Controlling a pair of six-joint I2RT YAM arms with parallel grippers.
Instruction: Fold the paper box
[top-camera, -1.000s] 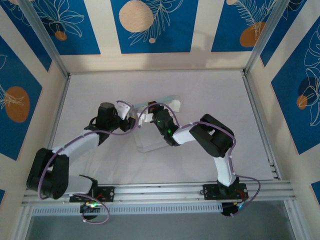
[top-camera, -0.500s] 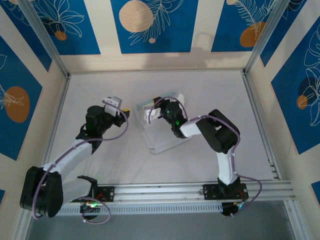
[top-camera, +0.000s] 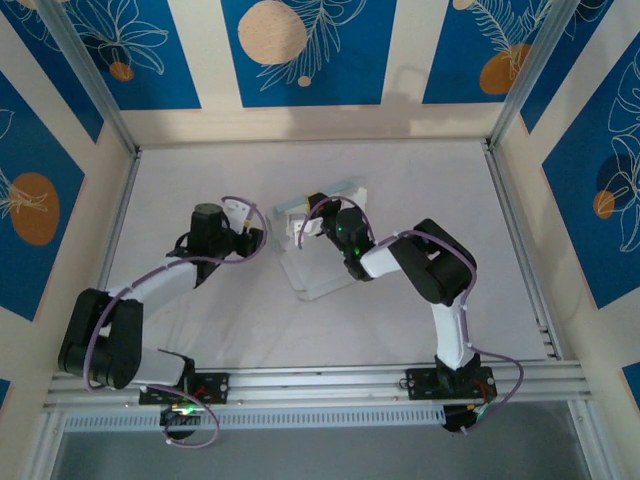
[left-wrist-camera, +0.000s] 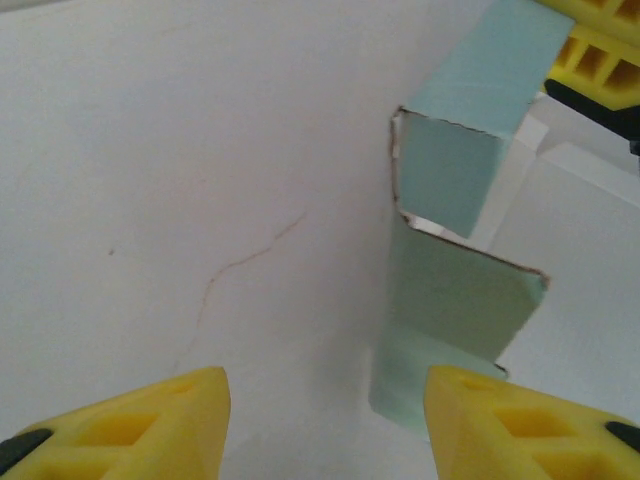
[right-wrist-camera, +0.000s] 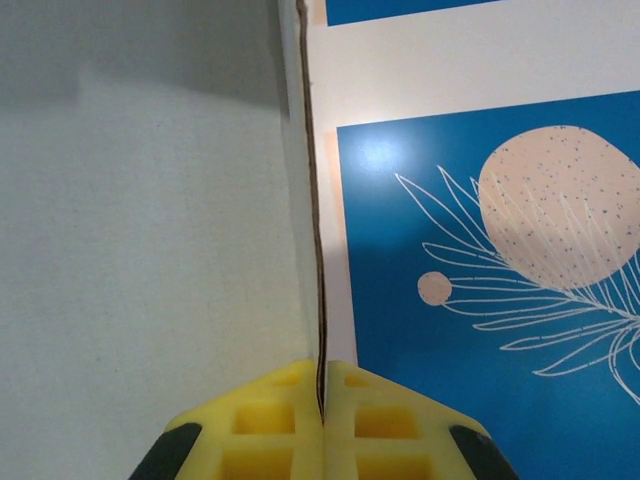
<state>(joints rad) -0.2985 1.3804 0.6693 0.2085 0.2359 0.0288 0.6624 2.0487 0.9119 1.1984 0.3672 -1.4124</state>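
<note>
The paper box (top-camera: 318, 272) is a pale grey-green card sheet lying mid-table, with one panel (top-camera: 322, 198) raised along its far side. My right gripper (top-camera: 303, 228) is shut on a standing card edge; in the right wrist view the thin edge runs up from between the closed yellow fingers (right-wrist-camera: 322, 385), with the card face (right-wrist-camera: 150, 250) to their left. My left gripper (top-camera: 252, 236) hovers just left of the box, open with nothing between its fingers (left-wrist-camera: 325, 400). In the left wrist view the box's upright flaps (left-wrist-camera: 460, 270) stand ahead and to the right, apart from the fingertips.
White table (top-camera: 420, 190) bounded by aluminium rails (top-camera: 515, 240) and blue patterned walls (top-camera: 300, 50). A faint crack line (left-wrist-camera: 240, 265) marks the table surface. Open table surface lies left and far right of the box.
The left gripper, at the box a second ago, pulled away left and has now swung back toward it. The right gripper kept its hold; the box shifted slightly.
</note>
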